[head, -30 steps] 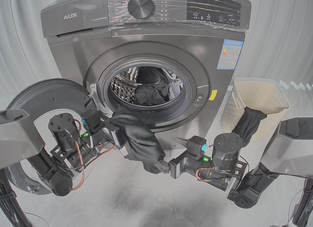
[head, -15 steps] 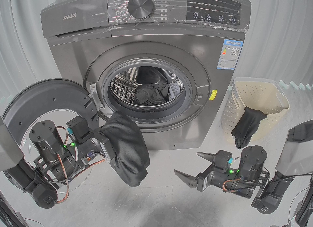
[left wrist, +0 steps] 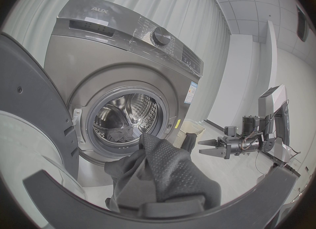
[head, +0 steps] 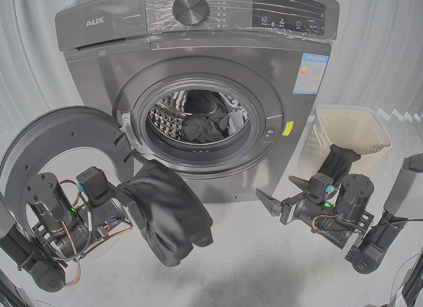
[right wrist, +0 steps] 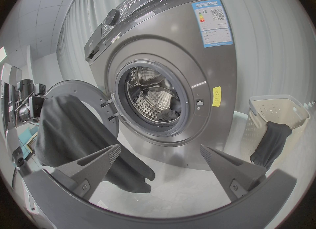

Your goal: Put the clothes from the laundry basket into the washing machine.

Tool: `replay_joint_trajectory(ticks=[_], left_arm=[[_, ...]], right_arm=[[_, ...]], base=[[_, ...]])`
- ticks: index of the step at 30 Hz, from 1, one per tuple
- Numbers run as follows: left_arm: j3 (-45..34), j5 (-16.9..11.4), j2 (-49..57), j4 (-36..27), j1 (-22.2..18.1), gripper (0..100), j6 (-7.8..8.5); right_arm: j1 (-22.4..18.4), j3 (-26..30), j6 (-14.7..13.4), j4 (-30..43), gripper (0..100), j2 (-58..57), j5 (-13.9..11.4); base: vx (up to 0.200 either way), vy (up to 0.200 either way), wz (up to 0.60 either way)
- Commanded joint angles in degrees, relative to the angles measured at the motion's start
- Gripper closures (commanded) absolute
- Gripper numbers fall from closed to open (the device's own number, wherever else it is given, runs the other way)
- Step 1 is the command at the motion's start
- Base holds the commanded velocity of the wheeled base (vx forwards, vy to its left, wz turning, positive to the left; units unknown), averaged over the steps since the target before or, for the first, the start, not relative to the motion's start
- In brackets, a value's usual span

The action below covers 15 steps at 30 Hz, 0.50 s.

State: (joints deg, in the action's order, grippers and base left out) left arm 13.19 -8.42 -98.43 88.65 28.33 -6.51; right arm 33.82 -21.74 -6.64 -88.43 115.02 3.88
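Left end effector (head: pixel 134 204): clamped on black garment (head: pixel 172 215), below the washing machine (head: pixel 198 56) opening.
Right end effector (head: pixel 274 186): spread wide, empty.
Risk: hanging folds may catch its rim and pull free.

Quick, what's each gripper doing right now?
Left gripper: closed, holding the black fabric garment.
Right gripper: open, holding nothing.

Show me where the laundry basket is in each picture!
Head view: the laundry basket stands on the floor, right of the washing machine.
Left wrist view: the basket peeks out just past the held cloth.
Right wrist view: the basket sits beside the machine, draped cloth over its rim.
Shared landmark: the machine's yellow sticker.
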Motion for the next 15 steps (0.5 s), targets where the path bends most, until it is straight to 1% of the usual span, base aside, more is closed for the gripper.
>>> replay_joint_trajectory(ticks=[1,5,6,7,8,9,10,13,15], left_arm=[[-0.3,0.0,0.5,0.0,0.1,100,0.09],[-0.8,0.2,0.3,-0.1,-0.1,100,0.97],[-0.8,0.2,0.2,-0.1,-0.2,100,1.06],[-0.8,0.2,0.2,-0.1,-0.2,100,1.06],[-0.8,0.3,0.3,0.0,-0.3,100,1.06],[-0.8,0.3,0.3,0.0,-0.3,100,1.06],[-1.0,0.2,0.6,0.0,-0.1,100,1.06],[-1.1,0.2,0.3,-0.1,0.0,100,1.15],[-1.0,0.2,-0.5,-0.1,-0.2,100,1.06]], right_arm=[[-1.7,-0.2,0.1,0.0,0,-0.7,0.9],[-1.8,-0.1,0.0,0.2,0,-0.8,4.6],[-1.8,-0.1,-0.1,0.4,0,-0.7,5.5],[-1.8,-0.1,-0.1,0.4,0,-0.7,5.6],[-1.8,-0.3,-0.2,0.7,0,-0.7,7.4],[-1.8,-0.4,-0.2,0.8,0,-0.7,7.5],[-1.8,-0.7,-0.3,1.4,0,-0.7,8.9],[-1.6,-1.3,-0.5,1.6,0,-0.7,9.5],[-1.1,-1.3,-0.5,1.6,0,-0.7,9.4]], base=[[0.0,0.0,0.0],[0.0,0.0,0.0],[0.0,0.0,0.0],[0.0,0.0,0.0],[0.0,0.0,0.0],[0.0,0.0,0.0],[0.0,0.0,0.0],[0.0,0.0,0.0],[0.2,0.0,0.0]])
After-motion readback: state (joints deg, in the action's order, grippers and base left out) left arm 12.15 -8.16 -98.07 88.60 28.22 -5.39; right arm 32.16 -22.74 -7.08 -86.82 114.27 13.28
